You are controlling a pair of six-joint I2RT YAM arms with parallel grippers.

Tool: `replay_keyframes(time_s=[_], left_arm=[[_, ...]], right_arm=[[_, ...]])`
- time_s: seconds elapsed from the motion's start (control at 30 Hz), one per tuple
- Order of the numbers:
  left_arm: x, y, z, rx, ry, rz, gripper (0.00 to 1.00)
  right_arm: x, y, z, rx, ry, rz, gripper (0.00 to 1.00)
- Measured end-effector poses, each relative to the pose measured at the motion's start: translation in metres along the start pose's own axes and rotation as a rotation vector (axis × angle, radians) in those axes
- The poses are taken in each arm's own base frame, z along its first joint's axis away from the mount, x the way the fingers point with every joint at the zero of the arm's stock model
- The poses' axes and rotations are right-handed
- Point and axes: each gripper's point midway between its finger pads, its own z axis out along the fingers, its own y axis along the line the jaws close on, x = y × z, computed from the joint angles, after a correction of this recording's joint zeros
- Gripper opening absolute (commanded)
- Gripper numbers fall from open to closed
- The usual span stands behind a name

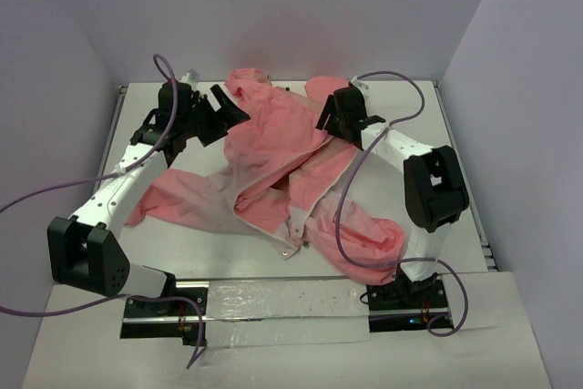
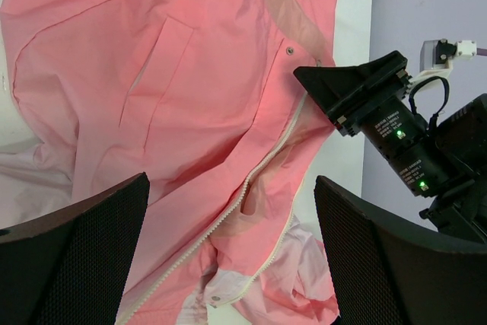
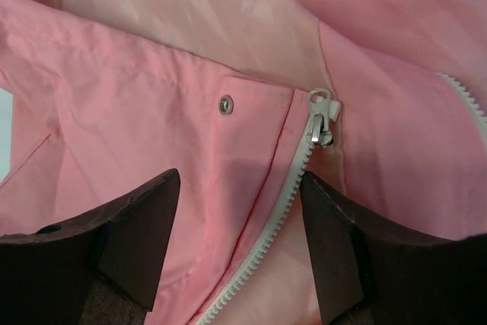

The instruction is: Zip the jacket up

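Sprawling across the middle of the white table, the jacket is salmon-pink, crumpled and unzipped, with paler lining showing at folds. Long axis runs top to bottom of the top view, leaning slightly right: bunched end at upper centre, open front edge with a snap at lower centre. One sleeve trails to the lower left, another bunches at the lower right.

Left gripper sits at the jacket's upper left edge. In its wrist view the left gripper has fingers spread wide with nothing between them, above the jacket. White zipper teeth run diagonally from upper right to lower left, and a snap stud sits near the top.

Right gripper is over the jacket's upper right part, also seen at the right edge of the left wrist view. In its own view the right gripper is spread, one finger each side of the zipper line. Zipper slider sits above the fingers, pull tab hanging, with a stud to its left.

Cannot tell if either gripper touches fabric. Lower zipper end is cut off in the right wrist view; the jacket's middle is folded over itself.
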Motion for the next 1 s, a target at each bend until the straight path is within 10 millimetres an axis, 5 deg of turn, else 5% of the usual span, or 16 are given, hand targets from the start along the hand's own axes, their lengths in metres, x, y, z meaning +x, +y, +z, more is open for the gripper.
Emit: replay_keyframes(time_s=[0.33, 0.4, 0.5, 0.53, 0.8, 1.0], left_arm=[[-0.001, 0.002, 0.0, -0.007, -0.005, 0.007, 0.96], [-0.001, 0.001, 0.0, -0.006, -0.006, 0.007, 0.95], [-0.001, 0.0, 0.0, 0.002, -0.006, 0.005, 0.95], [-0.001, -0.002, 0.0, 0.008, -0.006, 0.004, 0.95], [0.009, -0.013, 0.006, 0.119, 0.025, 0.013, 0.95], [0.022, -0.03, 0.016, 0.274, 0.057, 0.015, 0.95]], right_arm=[[0.005, 0.003, 0.012, 0.006, 0.025, 0.052, 0.63], [0.005, 0.003, 0.012, 0.009, 0.022, 0.062, 0.49], [0.005, 0.002, 0.013, 0.014, 0.019, 0.082, 0.04], [0.005, 0.003, 0.013, 0.011, 0.019, 0.088, 0.01], [0.017, 0.025, 0.01, -0.183, 0.046, 0.105, 0.0], [0.012, 0.091, -0.027, -0.592, 0.098, 0.031, 0.0]])
